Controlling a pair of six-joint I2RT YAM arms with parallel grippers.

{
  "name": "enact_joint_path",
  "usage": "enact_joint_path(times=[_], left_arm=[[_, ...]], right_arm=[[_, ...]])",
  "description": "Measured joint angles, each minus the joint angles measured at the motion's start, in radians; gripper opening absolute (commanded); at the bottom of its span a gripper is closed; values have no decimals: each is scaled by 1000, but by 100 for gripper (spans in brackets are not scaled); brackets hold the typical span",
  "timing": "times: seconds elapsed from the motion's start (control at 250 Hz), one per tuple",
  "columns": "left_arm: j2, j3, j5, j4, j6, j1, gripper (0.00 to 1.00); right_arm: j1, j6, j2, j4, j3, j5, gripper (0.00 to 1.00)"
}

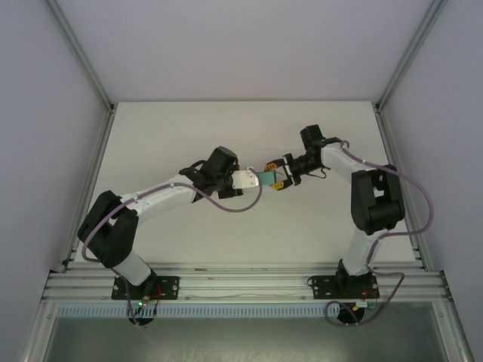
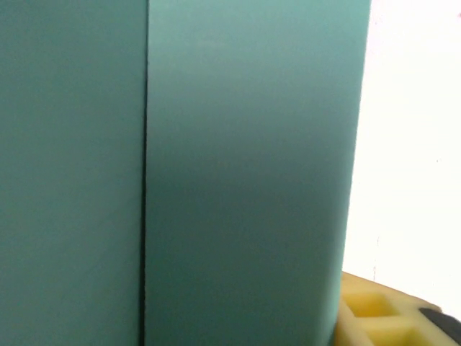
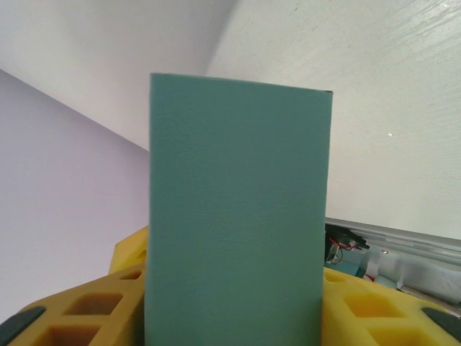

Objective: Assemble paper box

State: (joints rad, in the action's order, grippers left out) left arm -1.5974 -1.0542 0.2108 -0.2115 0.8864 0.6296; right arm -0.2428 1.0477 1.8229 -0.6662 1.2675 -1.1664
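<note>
The paper box [image 1: 266,178] is a small teal-green rectangular box held above the middle of the white table [image 1: 241,128], between the two arms. My left gripper [image 1: 254,179] meets it from the left. In the left wrist view the box [image 2: 245,173] sits very close, with one yellow finger [image 2: 378,317] against its right edge, and the other finger is hidden. My right gripper [image 1: 278,180] meets it from the right. In the right wrist view the box [image 3: 238,216] stands upright between yellow fingers [image 3: 79,321] that touch both its sides.
An aluminium rail [image 1: 241,283] carrying both arm bases runs along the near edge. Pale walls and slanted frame posts [image 1: 83,56] close in the table on the left, right and back. Purple cables loop from both arms.
</note>
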Motion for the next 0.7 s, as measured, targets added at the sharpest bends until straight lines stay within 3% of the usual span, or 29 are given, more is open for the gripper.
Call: enact_joint_path(times=[0.108, 0.164, 0.296, 0.396, 0.572, 0.7], left_arm=[[0, 0, -6, 18, 6, 4, 39], [0, 0, -14, 26, 6, 3, 39], [0, -3, -21, 13, 6, 3, 38], [0, -29, -3, -53, 12, -3, 39], [-9, -110, 105, -216, 29, -43, 38], [-85, -243, 178, -349, 29, -69, 38]], right_arm=[[-6, -16, -16, -11, 4, -2, 77], [-12, -27, -27, -19, 5, -1, 100], [-16, -39, -74, -31, 4, 32, 100], [13, -88, -147, -50, 5, 127, 100], [87, -327, -333, -56, 27, 468, 100], [85, -565, -549, 114, -109, 663, 100]])
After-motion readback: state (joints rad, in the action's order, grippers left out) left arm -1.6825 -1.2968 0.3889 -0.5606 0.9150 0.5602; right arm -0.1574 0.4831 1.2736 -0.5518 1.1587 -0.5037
